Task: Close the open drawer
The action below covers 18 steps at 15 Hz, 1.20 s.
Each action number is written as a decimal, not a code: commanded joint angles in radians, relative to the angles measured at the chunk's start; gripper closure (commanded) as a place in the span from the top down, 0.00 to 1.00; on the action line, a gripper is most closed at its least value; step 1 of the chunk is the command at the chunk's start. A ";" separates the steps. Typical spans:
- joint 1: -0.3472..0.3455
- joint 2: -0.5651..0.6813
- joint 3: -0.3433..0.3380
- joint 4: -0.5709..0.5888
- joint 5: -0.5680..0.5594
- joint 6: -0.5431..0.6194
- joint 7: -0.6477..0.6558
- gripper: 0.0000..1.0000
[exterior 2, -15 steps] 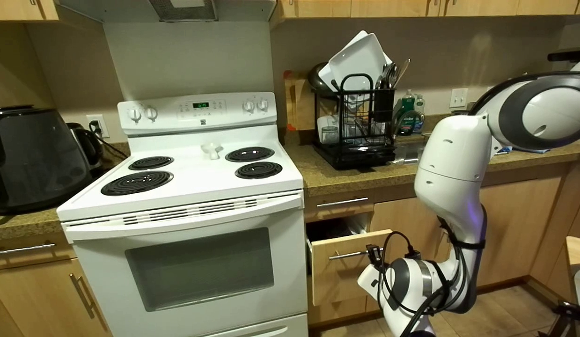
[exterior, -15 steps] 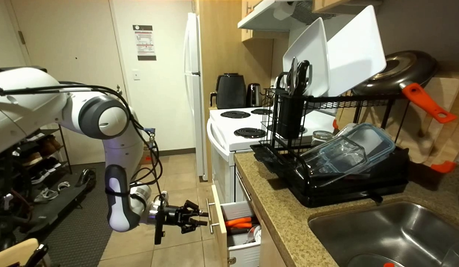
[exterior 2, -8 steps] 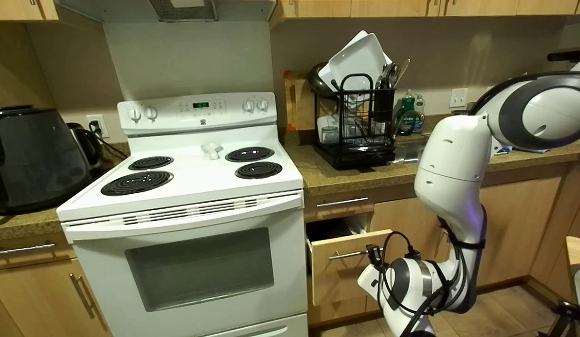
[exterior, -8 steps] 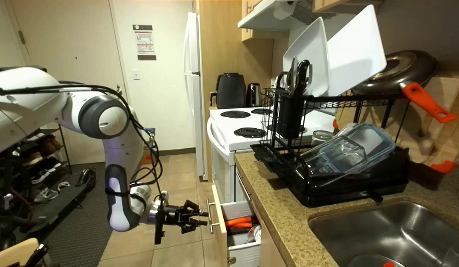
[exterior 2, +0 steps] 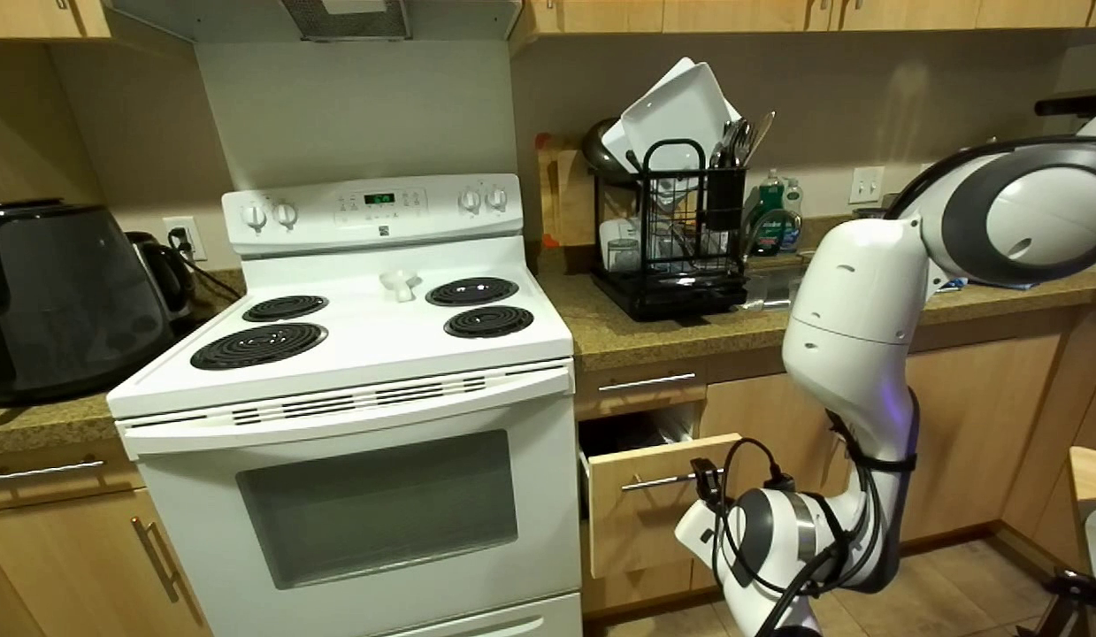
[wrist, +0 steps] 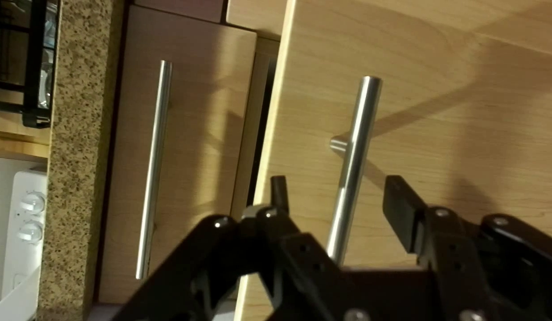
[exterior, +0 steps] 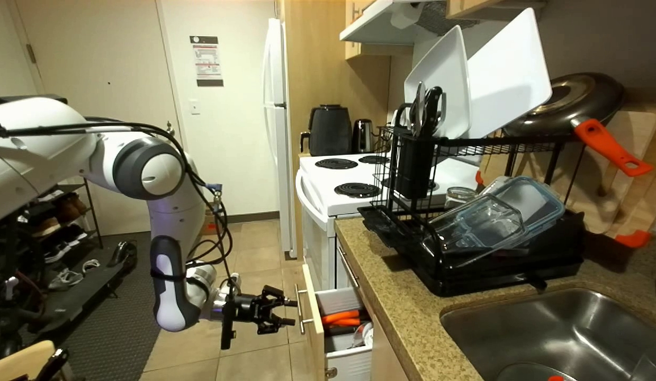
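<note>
- Speckled stone table (exterior: 407, 312) is running along one side of the kitchen, higher than the spot where I'm working.
- From my station I'm watching the arm (exterior: 171, 217) bending at its elbow, its lower links hanging down, with the end effector (exterior: 289, 313) pointing almost level toward the drawer (exterior 2: 632, 531).
- Its fingers (wrist: 400, 214) are standing apart, and in the wrist view the steel drawer handle (wrist: 353, 156) is showing between them; I'm not managing to tell whether they are reaching as deep as that bar.
- In an exterior view the wrist (exterior 2: 760, 531) is covering part of the handle.
- Just beside the white stove (exterior 2: 371, 341), the drawer is standing out from its cabinet, below an upper drawer (wrist: 191, 133) that is sitting flush; orange utensils (exterior: 341, 316) are lying in the lower one.
- For room, I'm seeing the table's front edge running above the drawer, the drawer's front panel facing the fingers closely, and tiled floor (exterior: 253, 365) spreading below the end effector.
- On the table a black dish rack (exterior: 460, 278) is bearing white plates (exterior: 510, 79), a frying pan (exterior: 598, 95) and glass containers (exterior: 497, 222), with a steel sink (exterior: 508, 328) lying near it.
- Beyond the stove a black appliance (exterior: 330, 129) and a kettle (exterior: 363, 135) are standing near the refrigerator (exterior: 281, 174); shoes (exterior: 71, 209) are resting near the door (exterior: 95, 79).
</note>
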<state>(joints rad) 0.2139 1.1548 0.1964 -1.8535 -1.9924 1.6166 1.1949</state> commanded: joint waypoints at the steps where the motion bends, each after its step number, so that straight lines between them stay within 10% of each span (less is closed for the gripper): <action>1: 0.000 0.021 -0.001 0.018 -0.007 -0.015 -0.002 0.89; 2: -0.001 0.024 0.000 0.023 -0.010 -0.010 0.000 0.96; 4: -0.001 0.032 0.001 0.034 -0.014 -0.006 0.005 0.56; 13: 0.003 0.087 -0.015 0.114 -0.014 -0.011 0.001 0.01; 18: -0.004 0.147 -0.042 0.179 -0.013 -0.024 -0.007 0.04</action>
<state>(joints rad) 0.2174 1.2495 0.1754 -1.7142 -1.9963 1.6008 1.2013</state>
